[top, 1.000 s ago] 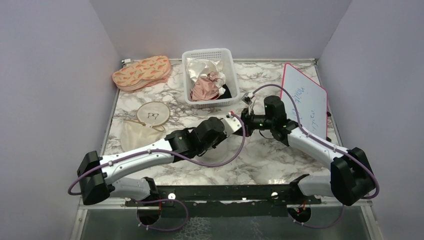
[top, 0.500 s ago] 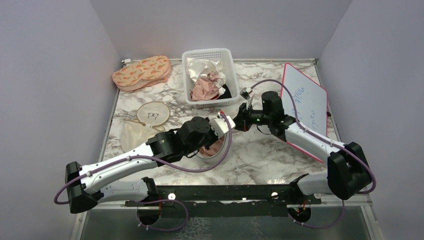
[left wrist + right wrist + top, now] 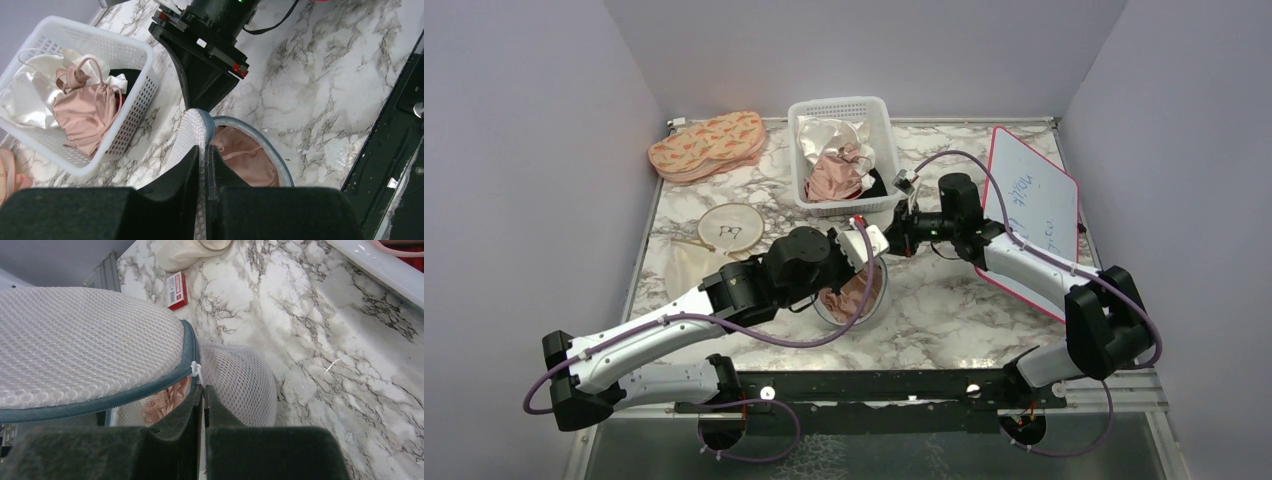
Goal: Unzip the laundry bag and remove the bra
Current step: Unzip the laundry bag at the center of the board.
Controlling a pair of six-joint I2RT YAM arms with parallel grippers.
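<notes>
The laundry bag (image 3: 874, 298) lies at mid-table with its mesh lid (image 3: 85, 345) lifted along the dark zip rim. In the gap under the lid shows the pink bra (image 3: 247, 162), also seen from above (image 3: 846, 298). My left gripper (image 3: 204, 150) is shut on the lid's mesh edge and holds it up. My right gripper (image 3: 204, 387) faces it from the other side, shut on the white zip pull (image 3: 196, 370) at the rim. In the top view the left gripper (image 3: 876, 255) and the right gripper (image 3: 894, 245) nearly meet above the bag's far edge.
A white slotted basket (image 3: 836, 103) with peach and cream cloths stands just behind the grippers. A red-framed whiteboard (image 3: 1036, 205) lies at the right. Patterned pouches (image 3: 707, 145), a round hoop (image 3: 730, 228) and a cream pouch (image 3: 689, 272) sit at the left.
The left gripper has risen while the right has stayed at about the same height. The left arm has drawn back and raised the lid, so the bag's opening and the pink bra now show from above.
</notes>
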